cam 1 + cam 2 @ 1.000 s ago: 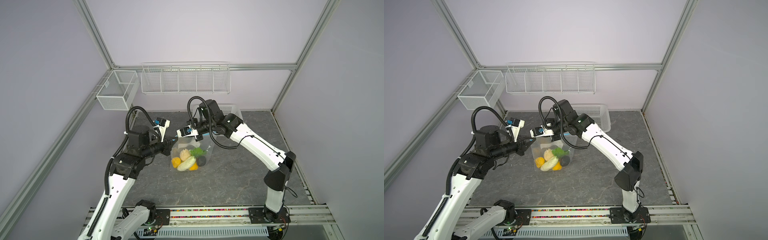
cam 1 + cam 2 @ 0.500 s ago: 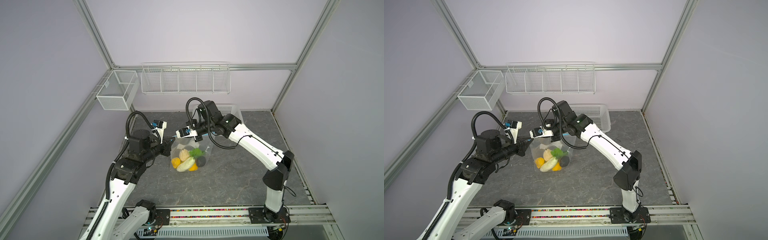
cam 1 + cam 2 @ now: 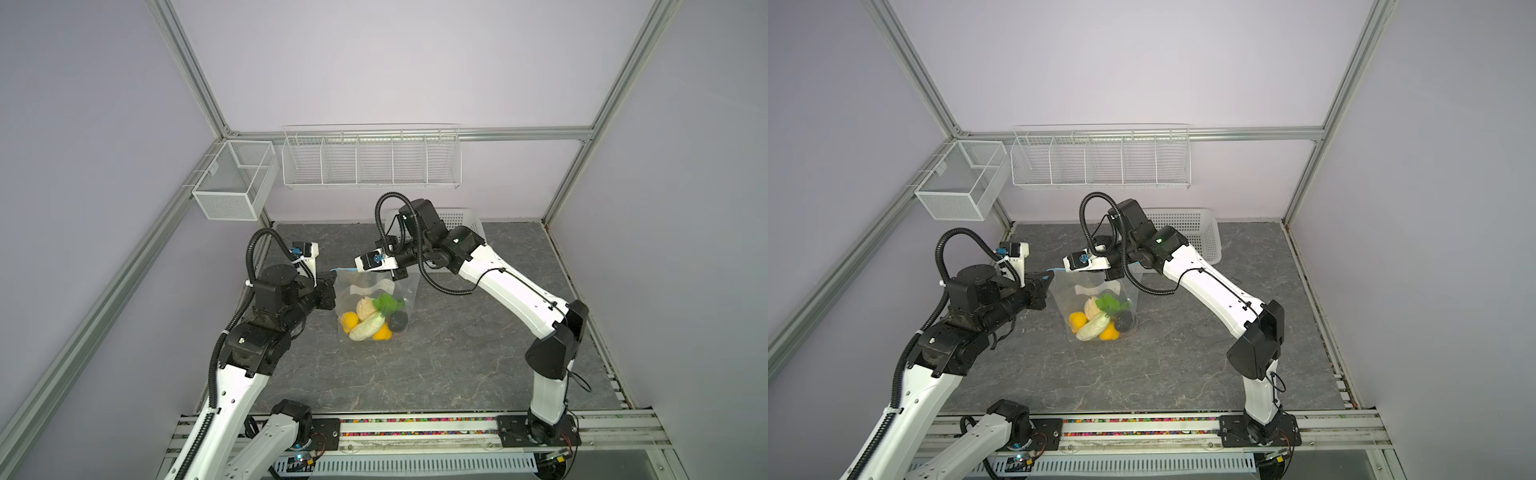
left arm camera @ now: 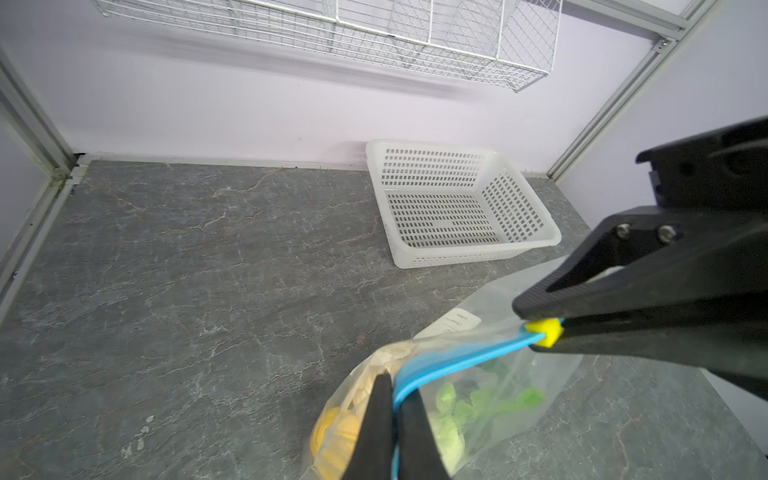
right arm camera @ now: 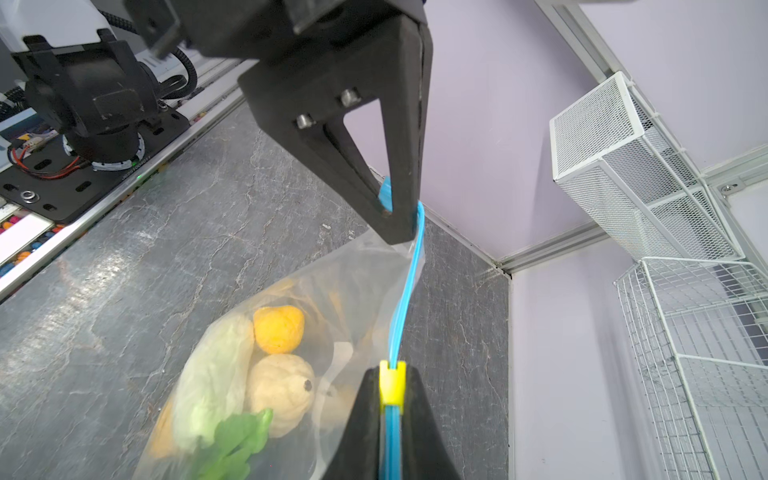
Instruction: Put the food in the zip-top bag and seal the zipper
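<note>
At mid-frame in a top view the zipper (image 3: 343, 271) is held taut, its end pinched by the left gripper (image 4: 394, 390) as anchor, its slider (image 5: 390, 386) clamped by the right gripper (image 5: 390, 376), likely for sealing.

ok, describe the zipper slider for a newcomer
On the grey tabletop is a clear zip-top bag of toy food with a light-blue zipper along its top. The slider is the small yellow block on that strip, pinched by the right gripper: square-edged, unlike the round yellow fruit inside.
</note>
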